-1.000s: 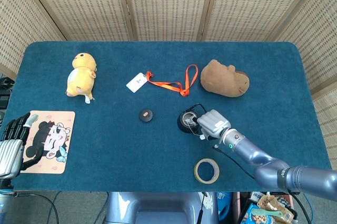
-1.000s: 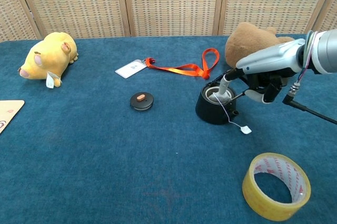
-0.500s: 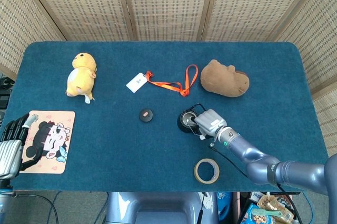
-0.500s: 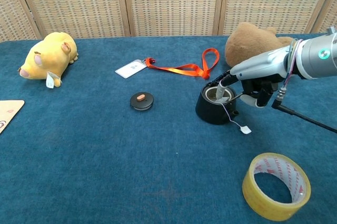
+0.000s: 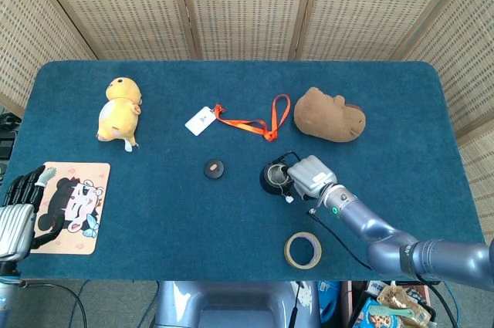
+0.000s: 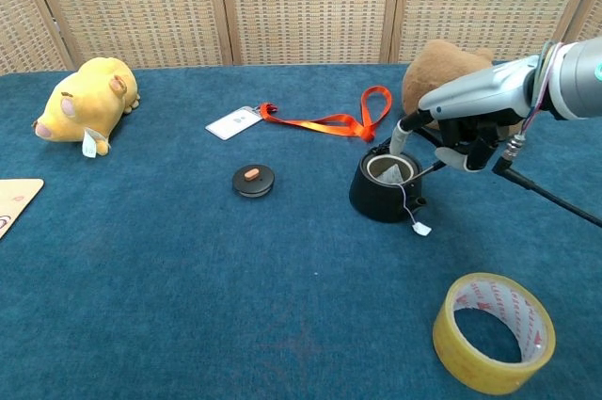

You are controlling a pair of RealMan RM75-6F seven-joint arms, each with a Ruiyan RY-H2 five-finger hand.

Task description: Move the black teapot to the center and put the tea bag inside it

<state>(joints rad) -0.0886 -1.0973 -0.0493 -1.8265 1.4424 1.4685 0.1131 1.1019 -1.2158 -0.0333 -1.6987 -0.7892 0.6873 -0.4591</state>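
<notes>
My right hand (image 6: 459,141) pinches the tea bag (image 6: 392,170) over the pot (image 6: 384,187) near table centre, bag low in the mouth so it drops inside, tag (image 6: 420,229) trailing outside; left hand (image 5: 15,208) idle, fingers open, empty.

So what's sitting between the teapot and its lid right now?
Nothing: between the teapot and the lid there is only bare blue cloth, and both the chest view and the head view show it.
</notes>
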